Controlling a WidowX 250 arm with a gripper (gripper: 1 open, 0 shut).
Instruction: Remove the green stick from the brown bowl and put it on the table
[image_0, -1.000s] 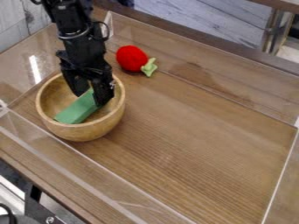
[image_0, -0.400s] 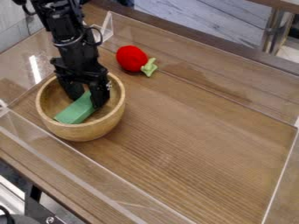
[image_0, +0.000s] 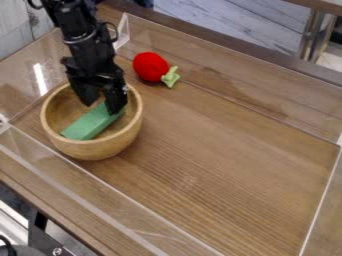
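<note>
The stick (image_0: 91, 122) lies inside the bowl (image_0: 92, 149), aslant, toward the bowl's near side. The pincer (image_0: 99, 100) is over the bowl's far rim, spread wide, its tips low near the stick's far end; whether they touch it, I cannot tell. The bowl sits by the left edge of the surface (image_0: 221, 145). The strawberry (image_0: 151, 66), green leaf (image_0: 171, 76) beside it, lies near the surface's far edge.

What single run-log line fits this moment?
gripper: open, at bowl | green stick: in brown bowl | strawberry toy: on table
</note>
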